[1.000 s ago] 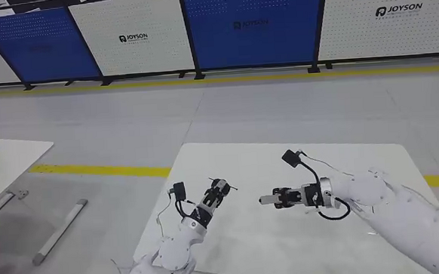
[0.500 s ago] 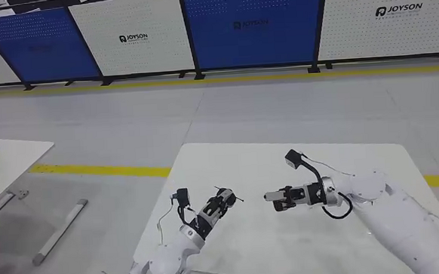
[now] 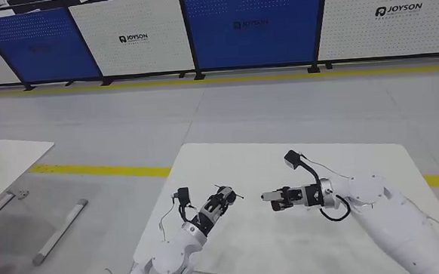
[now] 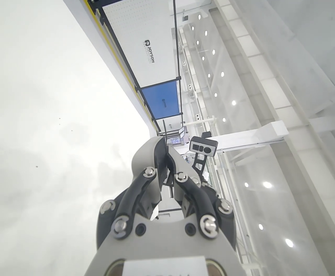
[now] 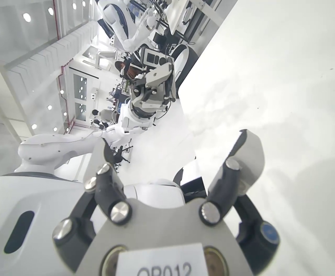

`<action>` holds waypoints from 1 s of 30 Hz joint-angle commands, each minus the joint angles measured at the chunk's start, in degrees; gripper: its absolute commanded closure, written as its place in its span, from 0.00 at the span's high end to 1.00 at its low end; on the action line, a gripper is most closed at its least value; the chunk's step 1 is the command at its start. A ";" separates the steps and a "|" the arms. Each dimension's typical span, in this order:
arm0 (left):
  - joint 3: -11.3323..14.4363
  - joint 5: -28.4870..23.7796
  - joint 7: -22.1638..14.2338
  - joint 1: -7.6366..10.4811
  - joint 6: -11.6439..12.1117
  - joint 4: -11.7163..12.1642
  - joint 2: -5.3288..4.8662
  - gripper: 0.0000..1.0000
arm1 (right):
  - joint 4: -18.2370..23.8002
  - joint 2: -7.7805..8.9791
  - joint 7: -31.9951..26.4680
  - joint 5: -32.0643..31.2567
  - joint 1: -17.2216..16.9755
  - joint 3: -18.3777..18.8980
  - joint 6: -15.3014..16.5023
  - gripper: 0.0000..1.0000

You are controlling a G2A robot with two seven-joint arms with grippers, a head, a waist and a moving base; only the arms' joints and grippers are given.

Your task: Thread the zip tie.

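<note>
Worktop (image 3: 271, 243) white, panels (image 3: 254, 21) along frame top; left claw (image 4: 164, 141) clamped on zip tie (image 4: 163, 129), right claw (image 3: 267, 197) apart; left wrist view adds ceiling lights (image 4: 267, 184).

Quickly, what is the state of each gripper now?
Left gripper: closed on the zip tie.
Right gripper: open, holding nothing.

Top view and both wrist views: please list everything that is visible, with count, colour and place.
zip tie: one, black, pinched in the left claw.
table: one, white, under both claws.
second table: one, white, across the floor.
panels: several, blue and white, in a row behind.
floor lines: two, yellow, along the panels and behind the table.
bar: one, grey, on the floor beside the table.
left claw: one, grey and black, shut, above the table.
right claw: one, grey and black, open, facing the left claw.
</note>
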State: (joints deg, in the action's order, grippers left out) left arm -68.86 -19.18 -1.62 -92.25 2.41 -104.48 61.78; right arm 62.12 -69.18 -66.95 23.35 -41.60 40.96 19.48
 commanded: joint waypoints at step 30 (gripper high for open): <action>4.73 -1.94 6.31 6.06 -6.32 1.64 2.24 0.00 | -12.65 -6.71 -8.88 10.34 2.54 0.75 0.00 1.00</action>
State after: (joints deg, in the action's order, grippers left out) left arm -64.11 -21.11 4.54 -86.26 -3.78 -102.91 64.01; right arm 49.95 -75.75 -75.65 33.36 -39.10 41.71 19.49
